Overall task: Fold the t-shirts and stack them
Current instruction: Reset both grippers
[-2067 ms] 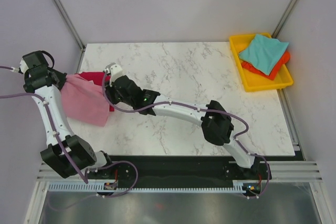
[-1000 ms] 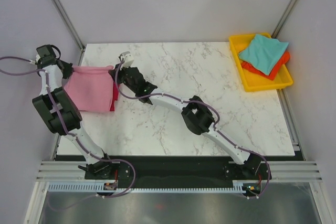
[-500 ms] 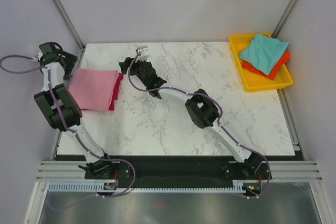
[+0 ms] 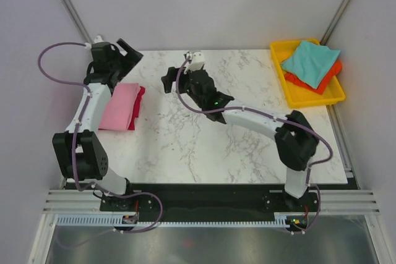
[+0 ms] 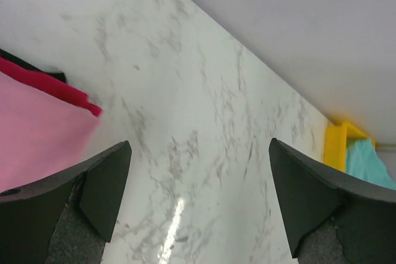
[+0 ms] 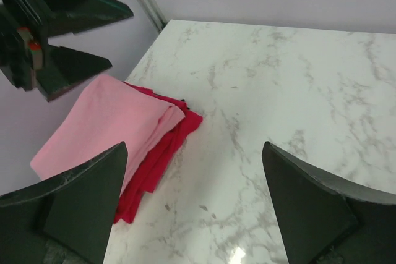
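Marble-patterned worktop [image 4: 204, 146] under everything, bare across its middle. At its far right corner, yellow plastic tray [image 4: 296, 97] holding two loose, unfolded shirts: teal t-shirt [image 4: 309, 60] on top, orange t-shirt [image 4: 333, 73] beneath, poking out on the right side. Along the left edge, toward the far left corner, folded light pink t-shirt [image 4: 119, 108] lying flat on folded crimson t-shirt [image 4: 138, 104], itself on a black one, with a crimson strip visible down the right side of the pink. Near the far left corner, just beyond the far end of that stack, left pincer [image 5: 199, 153] spread wide, gripping nothing, apart from the cloth. Over bare marble just right of the stack, right pincer [image 6: 195, 153] likewise wide and empty, pointed toward the pile. Judged from this: about half done, with three of five t-shirts folded and stacked. Step in hand looks like the gap between shirts, pink one laid down and let go, next one not yet fetched. Next, probably a reach to the tray for the teal t-shirt on top. Calls for pinching that one layer only and leaving the orange behind. Then out onto the bare middle of the worktop, spread flat before any fold. Worth minding: cloth catching on the tray rim during the lift.
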You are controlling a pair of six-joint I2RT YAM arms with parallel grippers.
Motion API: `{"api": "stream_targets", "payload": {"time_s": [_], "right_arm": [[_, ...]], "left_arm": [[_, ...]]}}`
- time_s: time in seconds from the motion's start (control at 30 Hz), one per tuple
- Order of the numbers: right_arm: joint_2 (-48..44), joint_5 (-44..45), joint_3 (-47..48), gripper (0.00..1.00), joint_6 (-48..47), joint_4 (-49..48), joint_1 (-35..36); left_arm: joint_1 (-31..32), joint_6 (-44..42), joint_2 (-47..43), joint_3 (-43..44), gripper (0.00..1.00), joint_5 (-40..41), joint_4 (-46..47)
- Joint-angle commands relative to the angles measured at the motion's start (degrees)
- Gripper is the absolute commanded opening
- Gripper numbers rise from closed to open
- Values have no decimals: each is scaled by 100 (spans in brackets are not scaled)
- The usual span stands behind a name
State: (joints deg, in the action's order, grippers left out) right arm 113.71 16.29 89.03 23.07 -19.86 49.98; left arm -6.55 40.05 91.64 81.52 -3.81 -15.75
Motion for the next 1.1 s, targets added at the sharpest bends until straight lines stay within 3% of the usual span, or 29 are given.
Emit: {"api": "stream_targets", "payload": {"time_s": [0.0,0.13,0.23,0.3,0.47,0.63,0.8,0.93,1.07], "right_arm": [[-1393,664,-1105,98,-154,604,-172],[-2869,534,-2388,98,-13,1106,-488],[-4194,419,-3303,98,-74,1300,-734],[-4540,593,-3839,98,-66,1440,-857],[-4893,401,-4726,98,400,1188,-1016],[-5051,893,-5369,98,593,993,-1016],[-5499,1077,-5668,98,365,774,-1025],[-5825,1507,-5932,98,382,615,-1016],[-5816,1526,-5915,98,444,623,-1016]], "left_arm": [[574,476,-487,-811,100,-523,466],[1347,723,-1084,-1435,100,-1373,520],[1910,740,-1480,-2040,100,-1526,590],[2278,854,-1929,-2472,99,-1526,1089],[2929,812,-2264,-3413,98,-1069,2125],[3343,293,-2080,-3993,97,-859,2848],[3441,416,-2071,-4442,100,-1209,3463],[3441,337,-2071,-4338,100,-763,3290],[3432,450,-1922,-4161,99,-875,2955]]}}
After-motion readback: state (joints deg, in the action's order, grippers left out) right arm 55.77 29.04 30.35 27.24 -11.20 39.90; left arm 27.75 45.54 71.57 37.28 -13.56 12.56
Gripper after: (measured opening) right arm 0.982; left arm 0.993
